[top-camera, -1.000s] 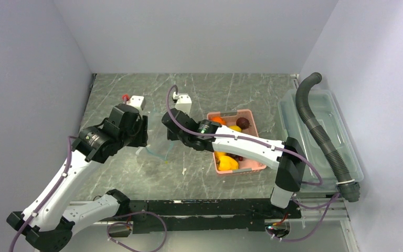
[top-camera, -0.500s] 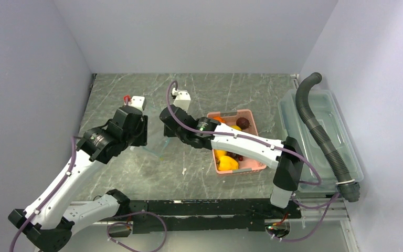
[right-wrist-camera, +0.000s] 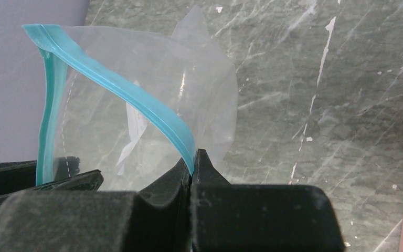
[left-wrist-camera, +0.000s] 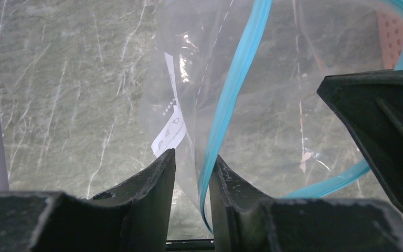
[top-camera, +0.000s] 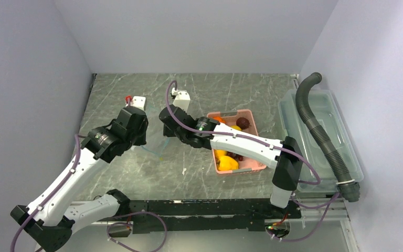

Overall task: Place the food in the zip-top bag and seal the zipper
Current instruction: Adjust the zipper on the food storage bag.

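While the left claw (left-wrist-camera: pixel 193 155) has edged farther from the near edge than a second ago, less of the bag (right-wrist-camera: pixel 110 121) trails on the desk (top-camera: pixel 189 176). That claw is closed to a narrow slot on the blue strip (left-wrist-camera: pixel 231 100), and the right claw (right-wrist-camera: pixel 191 152) pinches it tight. The bag hangs between them with its mouth gaping. Beyond, a pink basket (top-camera: pixel 230 112) holds yellow pieces (top-camera: pixel 228 163), an orange (top-camera: pixel 218 120) and a dark red fruit (top-camera: pixel 243 123). A hose (top-camera: pixel 320 131) lies across the clear bin (top-camera: pixel 352 167).

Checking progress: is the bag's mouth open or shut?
Open: zipper strips bow apart, one pinched by right pincer, other between left pincer jaws.
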You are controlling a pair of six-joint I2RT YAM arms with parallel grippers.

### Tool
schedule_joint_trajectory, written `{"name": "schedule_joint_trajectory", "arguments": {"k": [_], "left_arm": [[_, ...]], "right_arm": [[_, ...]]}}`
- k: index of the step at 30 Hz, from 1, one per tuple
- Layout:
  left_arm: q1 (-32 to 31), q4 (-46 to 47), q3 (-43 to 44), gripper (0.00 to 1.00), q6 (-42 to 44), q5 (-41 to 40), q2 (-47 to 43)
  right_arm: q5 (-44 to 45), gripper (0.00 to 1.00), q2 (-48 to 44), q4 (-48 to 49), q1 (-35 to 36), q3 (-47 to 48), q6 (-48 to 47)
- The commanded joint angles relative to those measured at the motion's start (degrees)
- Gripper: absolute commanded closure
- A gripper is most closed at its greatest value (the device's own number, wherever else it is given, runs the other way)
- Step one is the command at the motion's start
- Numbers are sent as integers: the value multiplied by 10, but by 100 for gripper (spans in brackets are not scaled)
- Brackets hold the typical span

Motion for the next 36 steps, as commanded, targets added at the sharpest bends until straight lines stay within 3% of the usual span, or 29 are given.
{"name": "schedule_joint_trajectory", "arguments": {"k": [1, 8, 16, 36], "left_arm": [[-4, 18, 0, 66, -16, -28, 5], [-5, 30, -6, 72, -18, -35, 6], [-5, 28, -1, 99, -19, -38, 19], [-5, -60, 135, 100, 30, -157, 72]], "right_arm": [[-3, 100, -3, 10, -1, 31, 6], [-6, 100, -5, 15, -2, 29, 4], [-6, 100, -9, 21, -4, 18, 3], [-36, 100, -47, 35, -38, -97, -7]]}}
